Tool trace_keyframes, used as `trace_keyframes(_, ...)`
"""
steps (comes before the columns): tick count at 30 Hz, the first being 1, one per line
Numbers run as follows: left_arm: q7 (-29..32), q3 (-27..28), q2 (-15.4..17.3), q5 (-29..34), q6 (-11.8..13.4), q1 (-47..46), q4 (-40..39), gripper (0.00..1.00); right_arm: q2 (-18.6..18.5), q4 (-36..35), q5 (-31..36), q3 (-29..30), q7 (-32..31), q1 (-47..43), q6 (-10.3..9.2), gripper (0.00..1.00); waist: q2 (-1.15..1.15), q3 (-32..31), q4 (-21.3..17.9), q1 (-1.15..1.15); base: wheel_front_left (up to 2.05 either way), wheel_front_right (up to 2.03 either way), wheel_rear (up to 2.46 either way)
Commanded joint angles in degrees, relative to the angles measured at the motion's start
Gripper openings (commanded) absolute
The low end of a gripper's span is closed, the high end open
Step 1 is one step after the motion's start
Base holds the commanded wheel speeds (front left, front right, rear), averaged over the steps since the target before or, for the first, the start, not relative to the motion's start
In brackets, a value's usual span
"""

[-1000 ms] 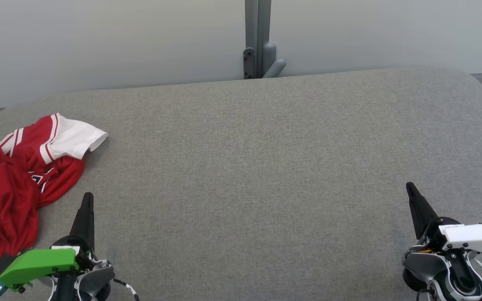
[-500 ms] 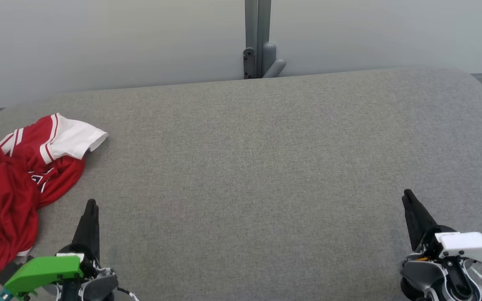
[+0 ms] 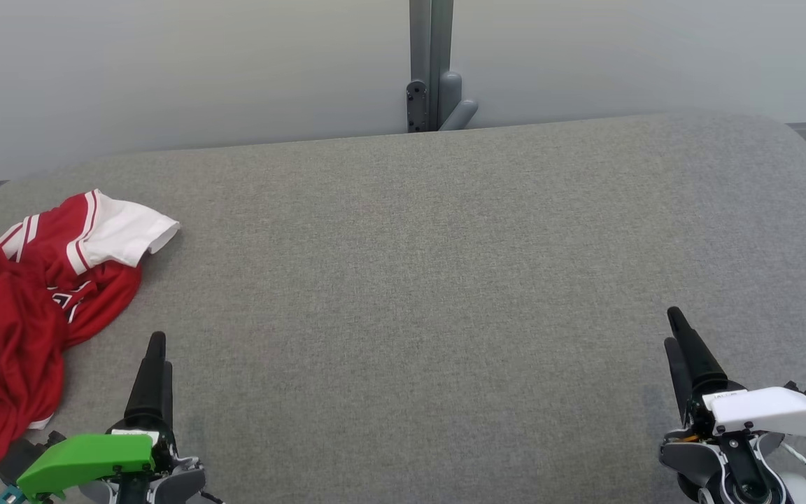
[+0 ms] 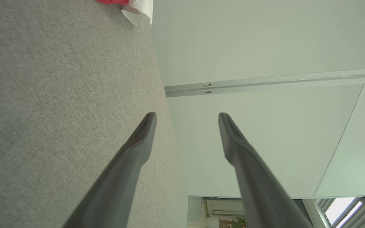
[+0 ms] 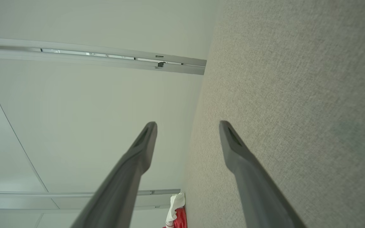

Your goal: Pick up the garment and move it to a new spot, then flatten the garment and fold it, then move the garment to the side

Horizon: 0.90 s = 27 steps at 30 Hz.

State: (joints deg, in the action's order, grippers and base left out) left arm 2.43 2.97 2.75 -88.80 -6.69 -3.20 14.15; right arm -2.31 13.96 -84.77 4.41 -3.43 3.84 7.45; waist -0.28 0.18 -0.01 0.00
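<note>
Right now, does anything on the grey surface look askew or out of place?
Only the red and white garment: it lies crumpled in a heap at the left end of the grey surface, with one white sleeve sticking out. Nothing looks damaged.

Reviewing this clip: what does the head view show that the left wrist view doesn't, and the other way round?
Head view: the red body of the garment, crumpled at the left end of the grey surface, and the right hand. Left wrist view: the wide gap between the fingers of the left hand, plus a window. Both: the grey surface, the garment's white sleeve, the left hand.
</note>
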Motion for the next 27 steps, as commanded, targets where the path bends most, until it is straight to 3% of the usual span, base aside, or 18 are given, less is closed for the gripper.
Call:
trace_keyframes(1,-0.78,-0.71,1.06,2.77,0.58,-0.54,-1.39,1.0,-0.45,-1.86,3.88,-0.55,0.87,0.65,0.02,1.0,0.03,0.01,0.01,0.0,0.0,0.0,0.0)
trace_keyframes(15,-4.09,-3.64,4.12,21.06,4.73,0.39,-3.04,1.0,-2.58,-5.22,25.91,-3.92,4.34,1.69,0.02,1.0,0.06,0.02,-0.23,0.0,0.0,0.0,0.0)
trace_keyframes(27,-6.33,-4.73,5.47,32.71,6.53,2.01,-2.73,1.0,-3.56,-3.95,37.5,-6.23,6.73,1.81,0.02,1.0,0.09,0.01,-0.26,0.0,0.0,0.0,0.0)
